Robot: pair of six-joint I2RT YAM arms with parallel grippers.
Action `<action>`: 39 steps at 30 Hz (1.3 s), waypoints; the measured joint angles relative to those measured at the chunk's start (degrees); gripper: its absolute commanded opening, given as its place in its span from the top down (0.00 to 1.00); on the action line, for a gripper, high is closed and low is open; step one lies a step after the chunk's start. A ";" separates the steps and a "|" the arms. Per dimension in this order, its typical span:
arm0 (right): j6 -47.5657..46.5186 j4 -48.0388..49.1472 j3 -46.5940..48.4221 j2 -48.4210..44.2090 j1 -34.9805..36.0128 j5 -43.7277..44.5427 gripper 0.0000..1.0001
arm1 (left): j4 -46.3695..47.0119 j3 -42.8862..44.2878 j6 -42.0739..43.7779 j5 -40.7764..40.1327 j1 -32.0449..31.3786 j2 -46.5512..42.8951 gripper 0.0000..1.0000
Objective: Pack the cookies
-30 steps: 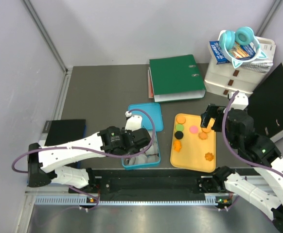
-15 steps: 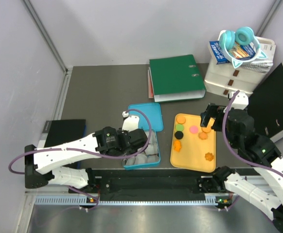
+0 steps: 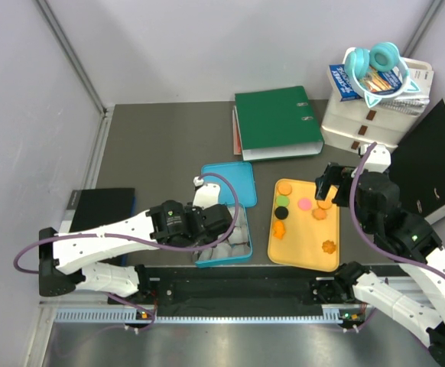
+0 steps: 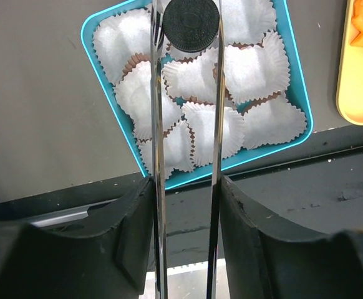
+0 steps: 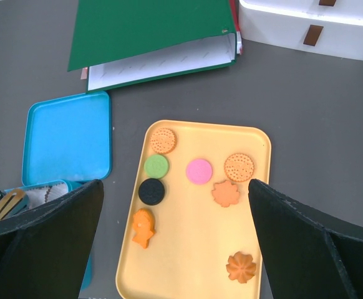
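Black cookie [image 4: 191,26] sits at the very tips of the left gripper [image 4: 186,12], and the two thin fingers [image 4: 158,124] are opening at its opposite edges, so I judge it is being let go. It lies flat, with its face up toward the wrist camera. Being round, it has no long axis to line up.

Directly under it is the far row of paper liners [image 4: 250,68] in the blue box [image 4: 262,152]. The cookie covers the place where two liners meet, so I cannot tell which liner is exactly below it, or how high it hangs over them. The coming move, I think, depends on this: the cookie must be over the middle of one liner, not over a rim, as the jaws let go. None of the liners that show has a cookie in it.

The left arm reaches from its base at the left across to the box, with the wrist turned down and the fingers pointing to the far side of the box.

The other cookies, eight of them, lie on the yellow tray [image 5: 188,249], just beside the box on its right. The right arm is nearer to them. The right gripper [image 5: 175,187] hangs above the tray with its jaws spread wide and nothing between them. This arm is folded and raised, with the wrist tilted far from straight down. The blue lid [image 5: 67,137] lies flat beyond the box.
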 measured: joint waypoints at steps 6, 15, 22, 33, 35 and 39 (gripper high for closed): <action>0.00 0.00 0.00 0.02 0.00 0.00 0.01 | -0.02 0.00 0.00 0.09 -0.13 0.00 0.50; 0.02 0.00 0.00 0.02 0.00 -0.02 0.01 | -0.04 0.00 -0.20 0.02 -0.26 0.02 0.47; 0.00 0.20 -0.42 0.02 0.00 -0.02 0.01 | -0.76 0.02 -1.27 -1.22 -0.50 0.00 0.51; -1.14 0.11 0.57 0.37 0.00 0.79 0.01 | 1.81 19.43 9.35 -4.81 -2.89 8.46 0.50; -1.51 0.11 1.31 0.28 0.00 1.14 0.01 | 4.96 21.53 12.31 -3.87 -3.13 12.87 0.49; -1.40 -0.39 1.60 -0.50 0.00 1.18 0.01 | 11.80 21.44 17.07 -0.02 -3.37 22.34 0.48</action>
